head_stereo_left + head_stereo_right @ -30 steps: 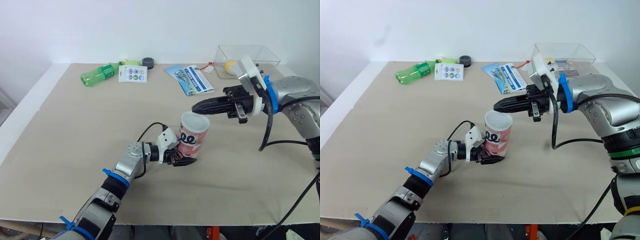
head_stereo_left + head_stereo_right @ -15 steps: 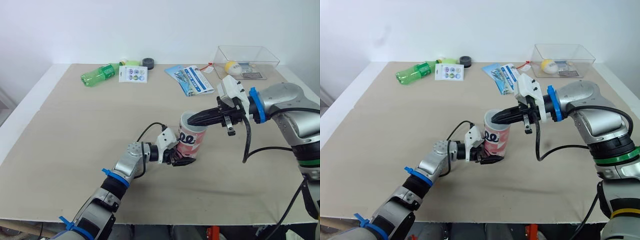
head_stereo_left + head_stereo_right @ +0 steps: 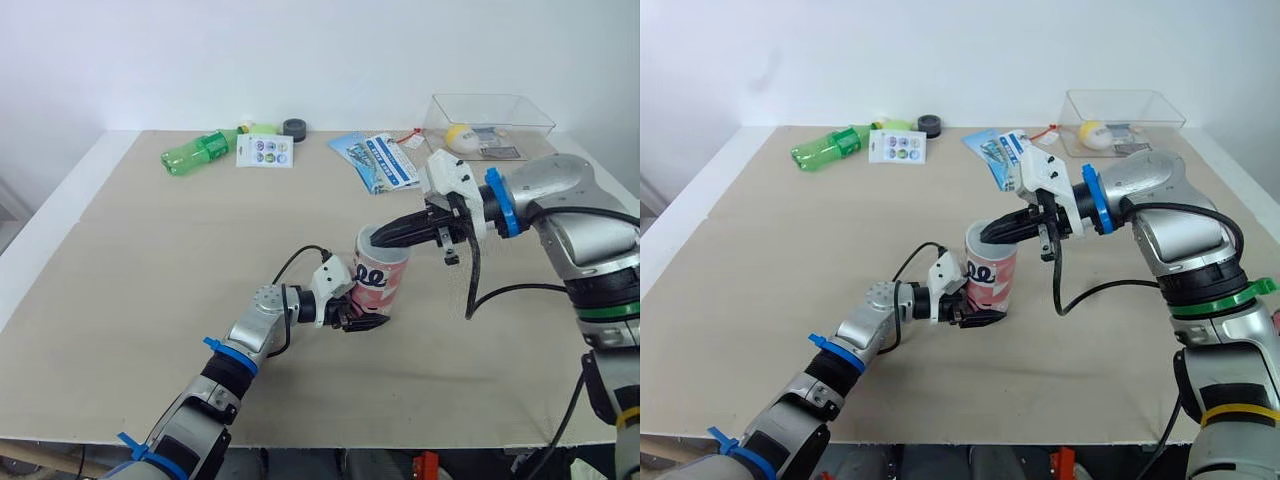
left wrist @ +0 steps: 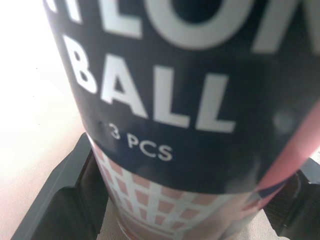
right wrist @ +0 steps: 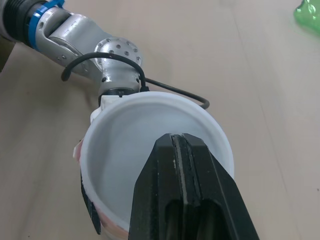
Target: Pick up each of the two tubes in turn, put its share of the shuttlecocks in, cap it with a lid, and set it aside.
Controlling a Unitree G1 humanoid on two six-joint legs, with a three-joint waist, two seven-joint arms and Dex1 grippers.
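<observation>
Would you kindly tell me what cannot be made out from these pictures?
Inside of the tube, whether anything lies there: right wrist view, its floor partly hidden by the shut fingers of the right gripper.
Label of the tube: left wrist view, cut off by the edges.
One finger of the left gripper: eye views, mostly behind the tube.
Contents of the clear box: eye views, too small to name.
</observation>
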